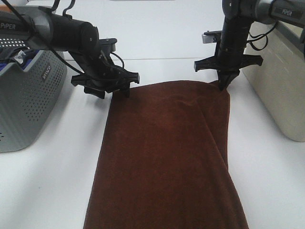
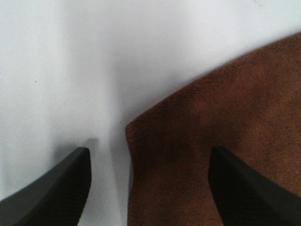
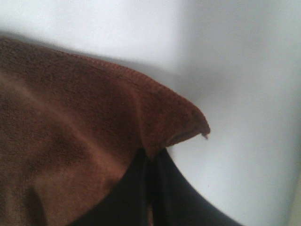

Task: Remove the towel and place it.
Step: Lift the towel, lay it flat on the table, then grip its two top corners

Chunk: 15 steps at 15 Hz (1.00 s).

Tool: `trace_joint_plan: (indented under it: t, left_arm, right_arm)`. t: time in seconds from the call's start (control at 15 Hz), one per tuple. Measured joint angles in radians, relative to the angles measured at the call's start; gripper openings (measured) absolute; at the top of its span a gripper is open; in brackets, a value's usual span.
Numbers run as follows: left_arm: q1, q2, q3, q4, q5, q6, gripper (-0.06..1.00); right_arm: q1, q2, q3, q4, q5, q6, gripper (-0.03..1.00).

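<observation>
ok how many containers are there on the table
2. A grey perforated basket stands at far left, left of the towel; a beige container stands at far right. Both are cropped by the frame, so more may lie outside it.

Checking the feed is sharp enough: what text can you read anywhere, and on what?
"PiPER" on the left arm.
"PiPER" on the right arm.
Label on the grey basket: too blurred to read.
No text on the towel or in either wrist view.

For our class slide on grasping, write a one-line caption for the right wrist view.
Right gripper shut on a corner of the reddish-brown towel, against the white table.
</observation>
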Motion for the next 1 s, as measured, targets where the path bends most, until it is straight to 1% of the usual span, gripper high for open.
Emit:
trace_joint_plan:
  t: [0.2,0.4,0.67,0.73,0.93,1.0]
  left_arm:
    - [0.0,0.016,0.0,-0.008,-0.065,0.004,0.66]
    - [0.0,0.045,-0.019,-0.011,-0.07,0.01,0.64]
    - [0.0,0.057,-0.029,-0.016,-0.145,0.018,0.55]
    - [0.0,0.059,-0.029,-0.017,-0.162,0.018,0.48]
    - [0.0,0.059,-0.029,-0.017,-0.17,0.018,0.27]
    - [0.0,0.059,-0.029,-0.017,-0.171,0.018,0.22]
  right_arm:
    - [0.0,0.0,0.0,0.0,-0.001,-0.001,0.0]
    - [0.0,0.0,0.0,0.0,-0.001,-0.001,0.0]
    - [0.0,0.0,0.0,0.0,-0.001,-0.003,0.0]
    - [0.0,0.0,0.0,0.0,-0.001,-0.004,0.0]
    - [0.0,0.0,0.0,0.001,-0.001,-0.004,0.0]
    - [0.0,0.0,0.0,0.001,-0.001,-0.004,0.0]
